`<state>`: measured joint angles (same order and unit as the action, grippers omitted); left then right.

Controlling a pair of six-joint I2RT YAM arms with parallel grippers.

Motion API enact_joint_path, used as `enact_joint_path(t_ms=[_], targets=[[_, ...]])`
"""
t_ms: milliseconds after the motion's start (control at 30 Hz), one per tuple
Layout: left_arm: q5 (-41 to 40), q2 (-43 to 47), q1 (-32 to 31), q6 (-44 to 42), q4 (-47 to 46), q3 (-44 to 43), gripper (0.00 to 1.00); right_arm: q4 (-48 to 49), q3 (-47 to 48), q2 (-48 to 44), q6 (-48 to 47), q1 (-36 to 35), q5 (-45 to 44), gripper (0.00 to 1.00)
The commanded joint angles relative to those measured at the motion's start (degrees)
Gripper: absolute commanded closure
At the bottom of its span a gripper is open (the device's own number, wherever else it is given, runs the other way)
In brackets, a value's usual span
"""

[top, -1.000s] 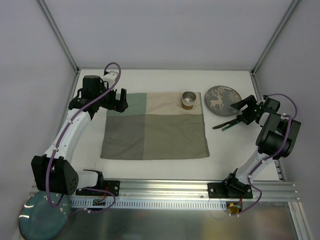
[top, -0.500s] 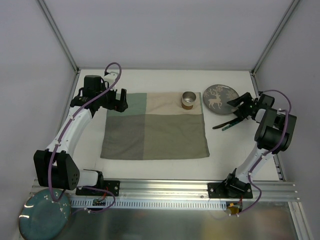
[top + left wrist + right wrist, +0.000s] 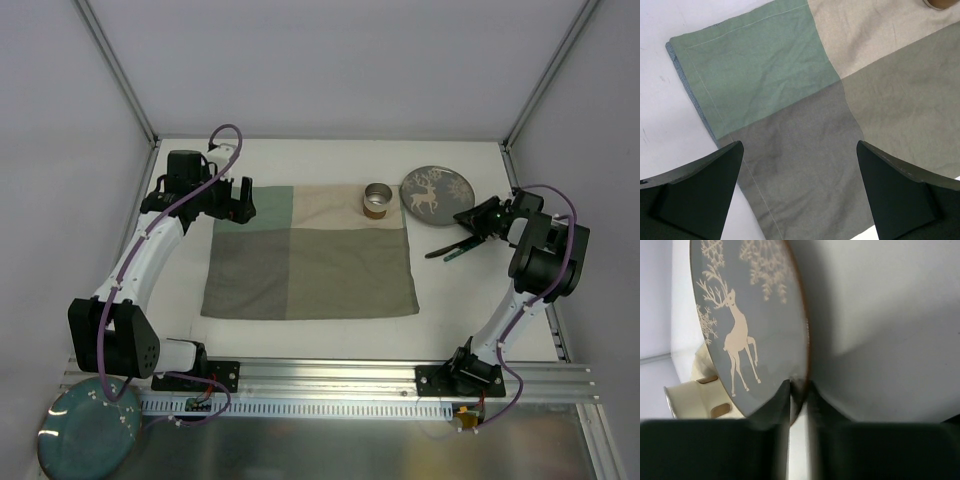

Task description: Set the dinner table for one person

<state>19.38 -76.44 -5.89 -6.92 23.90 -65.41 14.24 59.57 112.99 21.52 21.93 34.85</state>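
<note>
- Two grippers are over the table (image 3: 320, 160), the white surface under everything;
- left gripper (image 3: 238, 200) hangs wide open above the far-left corner of the mat (image 3: 310, 260);
- right gripper (image 3: 468, 213) pinches the right rim of the plate (image 3: 437, 192), right of the cup (image 3: 377, 199).

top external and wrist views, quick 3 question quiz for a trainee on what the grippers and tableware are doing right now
1. Fill the blank: the cup stands on the cloth mat's ____ patch.
2. True or false: the left gripper is shut on the cloth mat.
3. Pick one: the right gripper has closed on the rim of
A. the cup
B. the reindeer plate
C. the cloth mat

Key
1. beige
2. false: it is open above the mat's green corner
3. B
</note>
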Motion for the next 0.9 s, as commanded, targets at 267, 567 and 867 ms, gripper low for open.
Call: enact_joint_path(t_ms=[267,567,867], targets=[[2.33,0.07,0.79,-0.20,-3.07,1.42,0.01,0.70,2.48,1.09,-0.16,-0.49,1.88,1.00],[2.51,-0.55,0.79,-0.11,-4.12,1.69,0.01,1.76,2.30,0.65,-1.91,-0.22,2.85,1.00],[2.33,-0.90,0.79,-0.03,-5.35,2.21,0.01,1.58,2.48,-1.45,-4.03,-0.14,3.82,1.00]])
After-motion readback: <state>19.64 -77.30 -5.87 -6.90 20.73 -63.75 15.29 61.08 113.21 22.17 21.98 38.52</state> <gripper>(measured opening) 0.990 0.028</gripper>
